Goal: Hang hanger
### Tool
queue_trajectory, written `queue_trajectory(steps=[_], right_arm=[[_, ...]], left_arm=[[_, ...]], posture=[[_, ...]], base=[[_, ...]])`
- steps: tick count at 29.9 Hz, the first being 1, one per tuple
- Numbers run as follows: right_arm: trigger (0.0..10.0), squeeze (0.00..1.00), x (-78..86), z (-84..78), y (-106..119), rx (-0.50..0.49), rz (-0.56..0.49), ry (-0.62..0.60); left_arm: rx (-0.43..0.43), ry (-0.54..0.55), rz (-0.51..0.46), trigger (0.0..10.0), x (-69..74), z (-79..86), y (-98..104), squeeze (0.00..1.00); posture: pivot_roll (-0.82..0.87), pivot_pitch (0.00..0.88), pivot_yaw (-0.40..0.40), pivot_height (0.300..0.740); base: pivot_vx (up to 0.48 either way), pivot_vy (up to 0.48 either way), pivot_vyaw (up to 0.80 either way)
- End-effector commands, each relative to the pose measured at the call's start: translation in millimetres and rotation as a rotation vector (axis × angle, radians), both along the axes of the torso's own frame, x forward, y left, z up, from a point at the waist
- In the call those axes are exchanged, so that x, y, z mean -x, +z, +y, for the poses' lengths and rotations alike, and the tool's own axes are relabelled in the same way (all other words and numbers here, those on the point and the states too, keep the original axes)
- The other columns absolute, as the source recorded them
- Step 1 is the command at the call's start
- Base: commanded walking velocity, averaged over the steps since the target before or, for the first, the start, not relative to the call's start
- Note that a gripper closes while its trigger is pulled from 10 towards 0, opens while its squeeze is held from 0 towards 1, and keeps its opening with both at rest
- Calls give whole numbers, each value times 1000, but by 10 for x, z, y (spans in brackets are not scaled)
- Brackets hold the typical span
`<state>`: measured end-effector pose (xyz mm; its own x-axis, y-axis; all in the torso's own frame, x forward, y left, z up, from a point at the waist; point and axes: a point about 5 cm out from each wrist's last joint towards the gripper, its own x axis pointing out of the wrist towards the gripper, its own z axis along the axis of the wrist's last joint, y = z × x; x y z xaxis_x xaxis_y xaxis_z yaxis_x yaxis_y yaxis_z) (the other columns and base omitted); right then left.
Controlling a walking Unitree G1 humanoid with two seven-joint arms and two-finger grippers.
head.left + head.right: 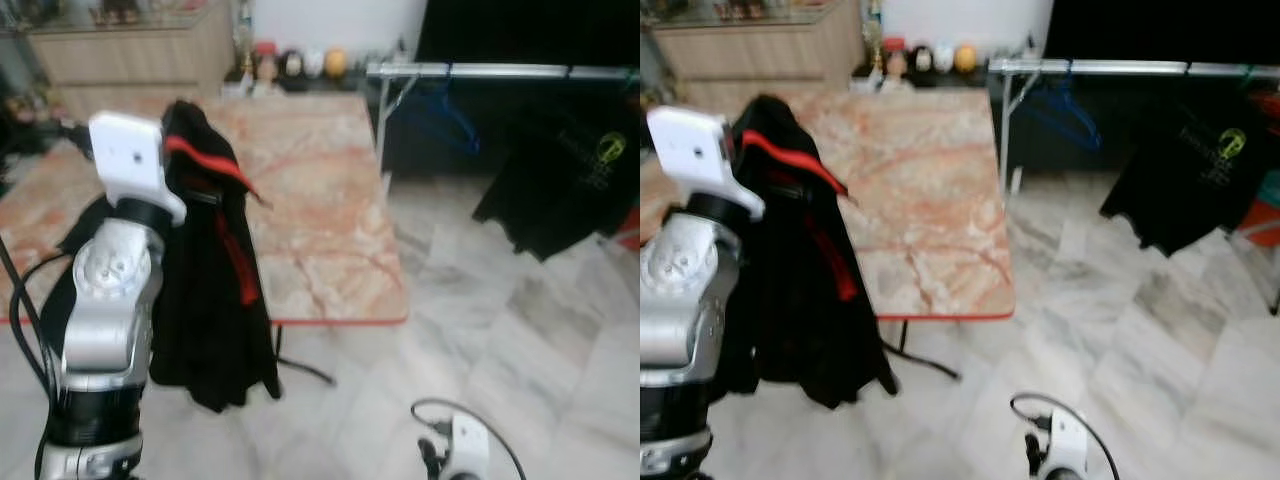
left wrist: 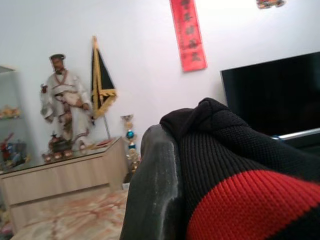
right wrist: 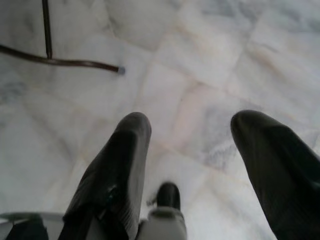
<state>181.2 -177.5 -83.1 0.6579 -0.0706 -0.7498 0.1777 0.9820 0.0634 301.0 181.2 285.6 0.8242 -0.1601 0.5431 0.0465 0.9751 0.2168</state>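
Left tool [image 2: 165, 200] half hidden under black-and-red garment [image 1: 210, 270].

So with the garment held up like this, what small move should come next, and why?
Probably turn and step toward the silver clothes rail: the left gripper holds the black-and-red knitted garment raised beside the marble-patterned table, while the rail stands off to the right.

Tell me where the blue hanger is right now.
The blue hanger hangs empty on the metal rail at upper right of the eye views, just past the marble table's far corner, left of the hanging black T-shirt.
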Motion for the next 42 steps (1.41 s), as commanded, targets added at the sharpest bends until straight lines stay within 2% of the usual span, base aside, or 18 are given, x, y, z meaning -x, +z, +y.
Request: queue_trajectory(steps=[1,10,19,30,31,32,36,37,38,41,42], right_arm=[[10000,0,-19,79,1,-19,0,20],[10000,0,-18,86,-2,-28,6,28],[10000,0,-17,94,-4,-34,6,31],[10000,0,-6,99,-9,-38,9,29],[10000,0,-5,99,-10,-38,9,28],[10000,0,-3,98,-11,-37,11,30],[10000,0,0,95,-13,-37,13,33],[10000,0,2,92,-14,-36,15,35],[10000,0,2,90,-14,-35,15,35],[10000,0,2,86,-14,-34,16,37],[10000,0,2,86,-14,-34,16,37]], left_arm=[[6,25,-23,10000,1,76,59,0],[-1,26,-18,10000,-13,85,53,0],[-9,34,-46,10000,-46,119,163,0],[8,55,-20,10000,-66,178,108,0],[24,45,12,10000,-71,188,51,0],[36,2,93,10000,-58,184,-127,0],[30,-35,235,10000,8,203,-478,0],[24,-37,329,10000,77,247,-711,0],[13,-36,371,10000,112,264,-809,0],[4,-46,446,10000,183,293,-982,0],[4,-46,446,10000,183,293,-982,0]], posture=[[73,17,3,740],[74,17,5,740],[78,13,9,740],[74,3,13,740],[74,2,13,740],[74,2,13,740],[76,4,11,740],[78,7,10,740],[80,8,9,740],[83,12,7,740],[83,12,7,740]], base=[[341,0,0],[345,0,0],[344,0,0],[341,0,0],[0,0,0],[0,0,0],[0,0,0],[0,0,0],[0,0,0],[0,0,0],[0,0,0]])
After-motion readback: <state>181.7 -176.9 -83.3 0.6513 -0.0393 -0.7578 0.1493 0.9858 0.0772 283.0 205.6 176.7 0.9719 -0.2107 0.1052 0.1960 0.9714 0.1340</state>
